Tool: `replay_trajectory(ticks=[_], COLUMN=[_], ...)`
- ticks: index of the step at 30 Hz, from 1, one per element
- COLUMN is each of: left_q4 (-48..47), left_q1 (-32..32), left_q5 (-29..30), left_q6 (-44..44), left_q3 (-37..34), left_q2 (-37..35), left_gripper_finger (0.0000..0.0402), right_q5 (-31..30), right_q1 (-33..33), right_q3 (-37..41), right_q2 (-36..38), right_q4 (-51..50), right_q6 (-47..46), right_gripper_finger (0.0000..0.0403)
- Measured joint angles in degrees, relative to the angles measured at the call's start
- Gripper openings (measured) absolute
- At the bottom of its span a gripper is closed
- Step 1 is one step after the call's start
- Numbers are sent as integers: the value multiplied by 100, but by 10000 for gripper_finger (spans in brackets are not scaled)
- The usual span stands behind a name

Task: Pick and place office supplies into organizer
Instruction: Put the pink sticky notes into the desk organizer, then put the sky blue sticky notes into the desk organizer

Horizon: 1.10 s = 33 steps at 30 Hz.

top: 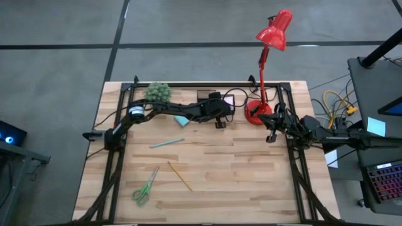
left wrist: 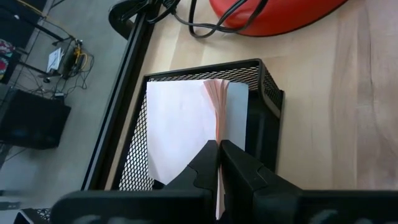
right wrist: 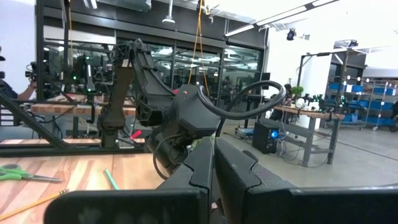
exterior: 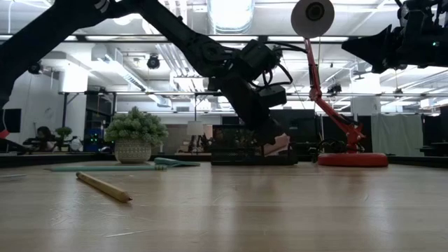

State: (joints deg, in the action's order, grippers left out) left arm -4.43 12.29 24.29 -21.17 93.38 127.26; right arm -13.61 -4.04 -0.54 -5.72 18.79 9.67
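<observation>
The black mesh organizer point(left wrist: 268, 84) stands at the far edge of the table point(top: 211, 96), beside the red lamp's base. My left gripper point(left wrist: 219, 163) is over it point(top: 220, 121), shut on a pink sticky-note pad point(left wrist: 177, 124) that reaches down into a compartment. A light-blue sticky-note square point(top: 182, 119), a teal pen point(top: 166, 143), a yellow pencil point(top: 180, 176) and green-handled scissors point(top: 146, 187) lie flat on the table. My right gripper point(top: 271, 134) is shut and empty, held above the table's right edge. My left gripper pinches the pink pad by its upper edge point(left wrist: 217, 146) between its two fingers. How many sheets it has, I cannot tell. The fingers slant down from above into the organizer. The pad stands on edge, its lower part inside the compartment, with one face point(left wrist: 177, 124) toward the mesh wall.
The red desk lamp's base point(top: 257, 113) sits right next to the organizer, and its arm and head rise above it. A small potted plant point(top: 158, 92) stands at the far left. Black cables point(left wrist: 205, 25) run behind the organizer. The middle and near right of the table are bare wood.
</observation>
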Motion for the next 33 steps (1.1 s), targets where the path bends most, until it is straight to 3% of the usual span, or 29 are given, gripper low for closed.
replay_trajectory(ticks=[9,22,33], left_q4=[-2,8,294], left_q1=[1,2,-43], left_q5=[0,0,-3], left_q6=[-17,-20,-22], left_q3=[-2,-2,35], left_q2=[0,0,-23], left_gripper_finger=[3,139,157], right_q5=[0,0,-2], right_q1=[0,-1,0], right_q3=[0,0,0], right_q2=[0,1,2], right_q4=[1,17,23], right_q6=[0,-2,-1], right_gripper_finger=[9,9,9])
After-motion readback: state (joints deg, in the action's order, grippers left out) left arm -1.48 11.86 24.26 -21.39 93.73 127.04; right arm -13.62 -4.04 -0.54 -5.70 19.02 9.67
